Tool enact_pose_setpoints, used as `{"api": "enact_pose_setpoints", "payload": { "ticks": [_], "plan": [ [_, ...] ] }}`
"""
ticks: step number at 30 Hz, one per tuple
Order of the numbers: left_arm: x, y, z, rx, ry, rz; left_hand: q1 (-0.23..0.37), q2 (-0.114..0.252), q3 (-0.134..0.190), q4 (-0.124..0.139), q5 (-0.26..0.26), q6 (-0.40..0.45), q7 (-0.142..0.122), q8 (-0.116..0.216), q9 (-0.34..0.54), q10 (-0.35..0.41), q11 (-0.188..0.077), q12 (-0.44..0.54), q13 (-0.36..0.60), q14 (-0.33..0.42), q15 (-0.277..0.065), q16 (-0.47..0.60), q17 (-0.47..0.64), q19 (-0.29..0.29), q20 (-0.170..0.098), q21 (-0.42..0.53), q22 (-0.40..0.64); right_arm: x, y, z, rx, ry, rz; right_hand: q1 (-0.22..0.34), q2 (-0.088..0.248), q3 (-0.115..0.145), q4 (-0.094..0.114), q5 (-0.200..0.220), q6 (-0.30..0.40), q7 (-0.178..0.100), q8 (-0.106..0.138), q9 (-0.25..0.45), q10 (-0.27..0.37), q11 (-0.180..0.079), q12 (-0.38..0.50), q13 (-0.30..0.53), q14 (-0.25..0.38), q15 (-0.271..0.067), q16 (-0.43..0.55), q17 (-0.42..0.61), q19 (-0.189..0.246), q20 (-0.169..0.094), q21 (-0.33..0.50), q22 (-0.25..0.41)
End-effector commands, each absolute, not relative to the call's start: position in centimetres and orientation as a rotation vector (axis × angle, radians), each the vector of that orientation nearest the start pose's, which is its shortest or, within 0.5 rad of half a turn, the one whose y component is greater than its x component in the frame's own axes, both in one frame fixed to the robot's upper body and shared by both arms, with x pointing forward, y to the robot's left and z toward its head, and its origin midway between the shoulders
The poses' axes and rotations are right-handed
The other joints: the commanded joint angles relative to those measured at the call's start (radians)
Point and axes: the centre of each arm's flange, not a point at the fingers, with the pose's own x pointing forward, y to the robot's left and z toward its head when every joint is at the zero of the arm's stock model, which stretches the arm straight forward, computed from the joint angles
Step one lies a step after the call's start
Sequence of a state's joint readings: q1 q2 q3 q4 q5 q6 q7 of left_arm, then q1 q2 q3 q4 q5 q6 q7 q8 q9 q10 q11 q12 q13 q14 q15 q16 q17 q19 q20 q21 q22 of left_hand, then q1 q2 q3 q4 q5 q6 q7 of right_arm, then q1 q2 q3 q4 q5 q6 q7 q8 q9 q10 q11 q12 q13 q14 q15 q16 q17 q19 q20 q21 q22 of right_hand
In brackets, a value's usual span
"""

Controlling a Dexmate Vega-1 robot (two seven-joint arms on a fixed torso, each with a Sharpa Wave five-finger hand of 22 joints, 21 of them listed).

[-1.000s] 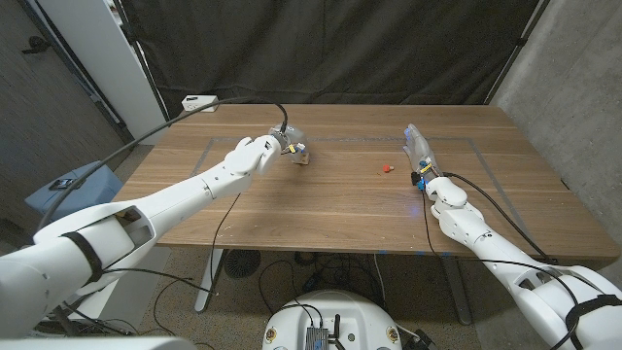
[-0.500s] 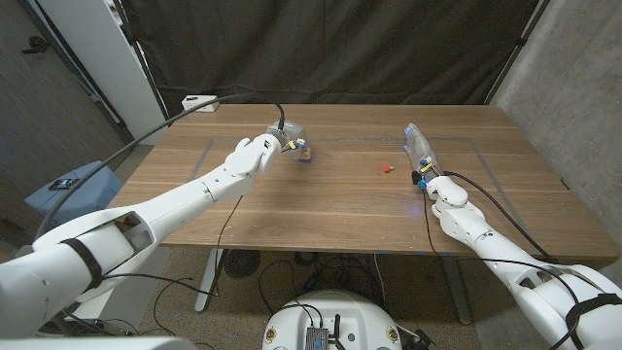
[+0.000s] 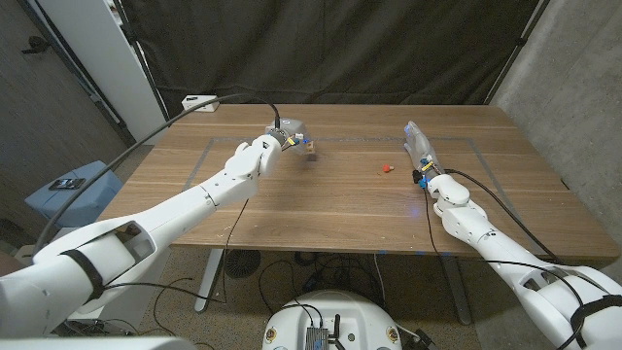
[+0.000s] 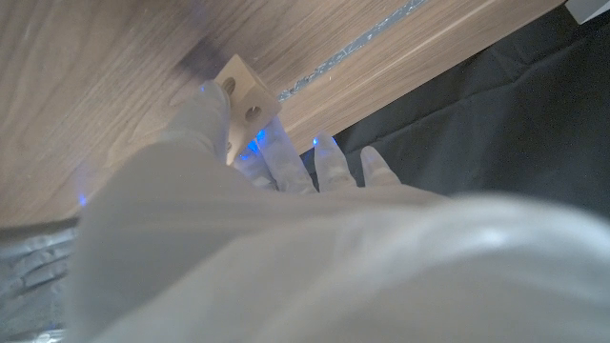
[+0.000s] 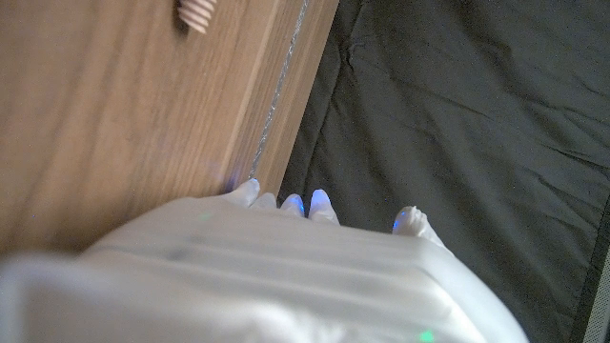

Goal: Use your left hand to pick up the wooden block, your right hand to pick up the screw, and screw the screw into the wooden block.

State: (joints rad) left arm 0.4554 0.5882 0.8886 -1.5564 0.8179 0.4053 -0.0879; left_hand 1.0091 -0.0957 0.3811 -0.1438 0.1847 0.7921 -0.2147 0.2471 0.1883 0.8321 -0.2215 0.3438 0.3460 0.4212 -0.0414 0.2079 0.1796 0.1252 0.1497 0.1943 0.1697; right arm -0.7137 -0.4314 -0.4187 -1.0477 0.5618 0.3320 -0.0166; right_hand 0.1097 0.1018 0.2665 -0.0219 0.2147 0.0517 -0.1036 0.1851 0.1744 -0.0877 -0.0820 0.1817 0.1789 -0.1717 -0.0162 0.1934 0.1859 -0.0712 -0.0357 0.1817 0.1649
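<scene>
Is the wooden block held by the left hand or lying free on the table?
Held. The left hand grips the wooden block, fingers wrapped against its side in the left wrist view; it has apparently just left the table.

White jointed arms, black bands and cables, pale blue-lit fingertips (image 5: 318, 200).

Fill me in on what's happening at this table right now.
The robot's left hand grips the wooden block, apparently just off the table, fingers around it in the left wrist view. The red screw lies untouched on the wood. The right hand waits beside it, fingers extended and holding nothing. Picking up the screw and driving it in are not yet done.
</scene>
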Motion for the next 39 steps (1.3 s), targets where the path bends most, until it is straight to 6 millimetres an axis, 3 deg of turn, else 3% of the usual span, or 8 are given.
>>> {"api": "enact_pose_setpoints", "payload": {
  "ticks": [1, 24, 26, 30, 39],
  "plan": [
    [64.5, 14.5, 6.9, 1.473, -0.579, 0.146, -0.002, 0.009, -0.006, 0.001, 0.0, 0.005, -0.001, -0.001, 0.004, 0.008, -0.001, -0.001, 0.004, 0.003, -0.1, 0.001, 0.002, 0.001, -0.002, -0.001, 0.003, 68.6, -29.6, -3.3, -0.042, -0.555, 0.103, 0.006, 0.003, 0.01, -0.001, 0.0, 0.007, -0.007, 0.002, 0.005, -0.003, -0.001, 0.007, 0.002, -0.045, -0.002, 0.003, 0.004, 0.006, 0.001, 0.01, 0.004],
    [64.0, 13.6, 5.9, 1.106, -0.635, 0.094, -0.005, 0.017, -0.011, 0.004, -0.002, 0.017, 0.001, -0.002, 0.004, 0.008, -0.001, -0.005, 0.008, 0.007, -0.099, 0.002, 0.003, 0.002, 0.002, -0.002, 0.004, 66.5, -30.3, -2.0, -0.217, -0.545, 0.076, 0.033, -0.006, 0.019, -0.025, 0.0, 0.024, -0.006, 0.007, 0.006, -0.002, -0.005, 0.007, 0.003, -0.041, -0.006, 0.002, -0.001, 0.019, -0.004, 0.011, 0.003],
    [63.9, 13.5, 5.7, 1.079, -0.638, 0.092, -0.005, 0.017, -0.011, 0.004, -0.002, 0.018, 0.0, -0.002, 0.004, 0.008, -0.001, -0.005, 0.009, 0.007, -0.099, 0.002, 0.003, 0.002, 0.001, -0.002, 0.004, 66.3, -30.4, -1.9, -0.227, -0.541, 0.072, 0.045, -0.008, 0.022, -0.034, 0.0, 0.024, -0.007, 0.007, 0.006, -0.004, -0.006, 0.006, 0.003, -0.041, -0.008, 0.002, -0.001, 0.022, -0.004, 0.011, 0.002],
    [63.7, 13.5, 5.4, 1.036, -0.657, 0.071, -0.006, 0.018, -0.013, 0.005, -0.003, 0.019, 0.0, -0.002, 0.005, 0.009, -0.001, -0.006, 0.009, 0.008, -0.099, 0.002, 0.004, 0.002, 0.0, -0.002, 0.004, 65.9, -30.5, -1.7, -0.26, -0.546, 0.075, 0.125, 0.015, 0.064, -0.087, -0.009, 0.028, -0.012, 0.012, 0.007, -0.004, -0.011, 0.007, 0.003, -0.039, -0.013, 0.001, -0.003, 0.033, -0.008, 0.009, 0.001],
    [63.5, 13.7, 4.8, 0.922, -0.688, 0.034, -0.011, 0.023, -0.017, 0.007, -0.004, 0.022, 0.0, -0.005, 0.005, 0.011, -0.001, -0.007, 0.013, 0.009, -0.099, 0.002, 0.005, 0.003, -0.018, -0.002, 0.004, 65.3, -30.5, -0.6, -0.364, -0.556, 0.059, 0.212, 0.02, 0.106, -0.142, -0.002, 0.053, -0.009, 0.019, 0.007, 0.007, -0.014, 0.01, 0.003, -0.02, -0.017, 0.005, -0.004, 0.07, -0.004, 0.016, 0.001]
  ]
}}
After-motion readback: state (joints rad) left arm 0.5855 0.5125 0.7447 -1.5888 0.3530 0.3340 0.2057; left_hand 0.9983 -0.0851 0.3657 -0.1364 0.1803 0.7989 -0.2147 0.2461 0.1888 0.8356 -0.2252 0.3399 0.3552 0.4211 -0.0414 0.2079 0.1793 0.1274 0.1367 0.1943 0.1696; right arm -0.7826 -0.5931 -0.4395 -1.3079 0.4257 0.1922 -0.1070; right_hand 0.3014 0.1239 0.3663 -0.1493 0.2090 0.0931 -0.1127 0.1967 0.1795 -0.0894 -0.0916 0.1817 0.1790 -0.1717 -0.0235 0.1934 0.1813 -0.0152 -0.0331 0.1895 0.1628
